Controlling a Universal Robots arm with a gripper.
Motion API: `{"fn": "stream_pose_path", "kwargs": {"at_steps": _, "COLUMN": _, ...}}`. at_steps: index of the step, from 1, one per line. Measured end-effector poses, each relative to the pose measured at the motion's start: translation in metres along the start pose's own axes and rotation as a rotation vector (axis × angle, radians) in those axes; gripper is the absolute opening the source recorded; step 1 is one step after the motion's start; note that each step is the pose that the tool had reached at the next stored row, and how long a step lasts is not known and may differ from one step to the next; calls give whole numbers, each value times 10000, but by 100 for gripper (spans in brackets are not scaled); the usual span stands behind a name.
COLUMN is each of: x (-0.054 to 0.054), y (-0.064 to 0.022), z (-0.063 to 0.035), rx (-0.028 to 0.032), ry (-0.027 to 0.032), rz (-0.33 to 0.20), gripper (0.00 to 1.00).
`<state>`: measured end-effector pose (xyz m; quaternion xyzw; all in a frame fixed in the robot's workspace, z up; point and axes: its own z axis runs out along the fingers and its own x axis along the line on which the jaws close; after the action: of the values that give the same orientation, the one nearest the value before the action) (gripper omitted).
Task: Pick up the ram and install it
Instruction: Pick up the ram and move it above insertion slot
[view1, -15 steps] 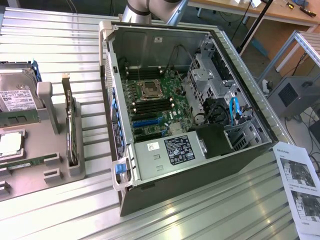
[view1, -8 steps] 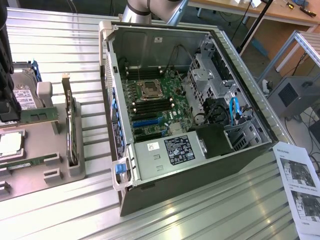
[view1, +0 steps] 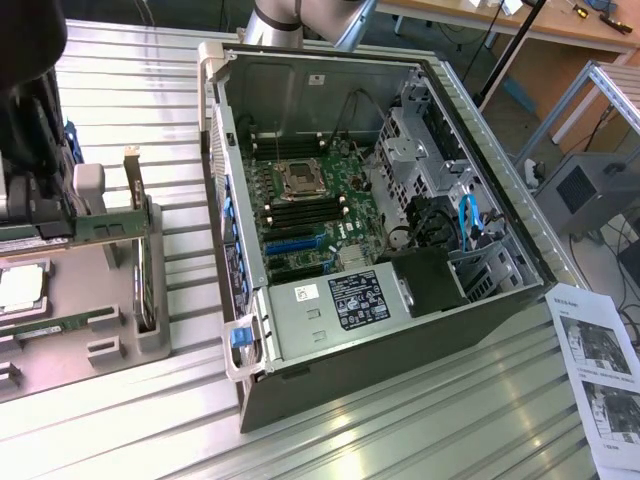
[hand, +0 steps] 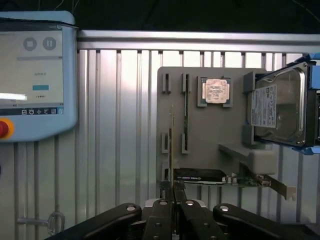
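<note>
Gripper (hand: 174, 199) was clenched on the ram (hand: 171, 150) at its grey holder (hand: 220, 125), mid-pickup; a straight lift seemed needed, the motherboard (view1: 300, 200) lying at three o'clock.

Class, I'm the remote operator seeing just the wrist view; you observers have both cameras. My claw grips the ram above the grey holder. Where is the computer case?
Observer: The case lies on its side, lid off, to the exterior view's right of the holder.
Operator: Is the board exposed?
Observer: Yes, the motherboard faces up, with its processor socket near the middle.
Operator: And memory slots?
Observer: Dark slots run along both sides of that socket.
</note>
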<state>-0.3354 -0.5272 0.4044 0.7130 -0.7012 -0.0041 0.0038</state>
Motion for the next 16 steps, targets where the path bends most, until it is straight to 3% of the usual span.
{"fn": "stream_pose_path", "kwargs": {"at_steps": 2, "x": 2, "y": -151, "z": -2, "rx": -8, "ry": 0, "rz": 1, "gripper": 12}}
{"fn": "stream_pose_path", "kwargs": {"at_steps": 16, "x": 14, "y": -796, "z": -9, "rx": -50, "ry": -1, "rz": 0, "gripper": 12}}
